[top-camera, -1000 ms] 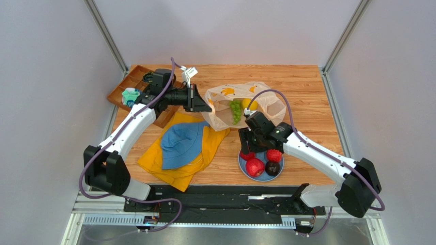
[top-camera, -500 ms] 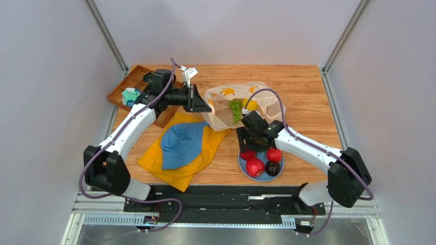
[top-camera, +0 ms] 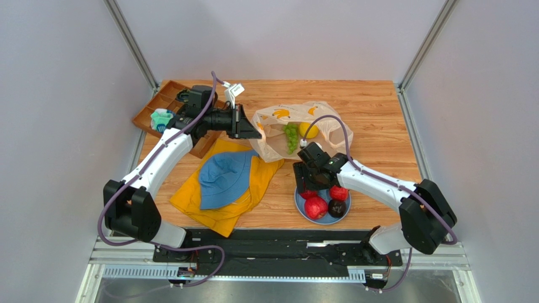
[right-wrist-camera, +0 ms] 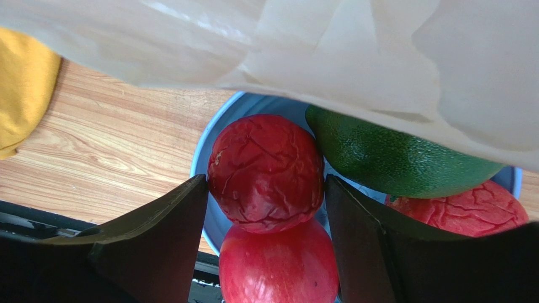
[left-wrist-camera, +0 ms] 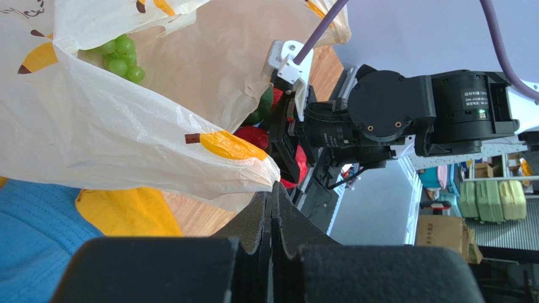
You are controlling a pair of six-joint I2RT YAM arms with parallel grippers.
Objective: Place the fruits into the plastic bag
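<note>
With the right gripper point(right-wrist-camera: 266, 183) spread wide, straddles the wrinkled red fruit point(right-wrist-camera: 266, 167) on the blue plate point(right-wrist-camera: 240, 110), jaws close against both its sides. Sits there touching a smooth red fruit point(right-wrist-camera: 278, 268) and next to the green oval fruit point(right-wrist-camera: 392, 154), under the overhanging plastic bag point(right-wrist-camera: 329, 50). With the left gripper point(left-wrist-camera: 272, 192) pressed together, pinches the banana-printed bag's rim, grapes point(left-wrist-camera: 120, 53) and lemon point(top-camera: 308, 130) inside it on the tabletop point(top-camera: 379, 107). Bears a label point(left-wrist-camera: 474, 101) too fine to read on the right wrist, forearm reaching low and leftward over the plate.

Three red fruits point(right-wrist-camera: 266, 173) — one plastic bag point(top-camera: 278, 117)
</note>
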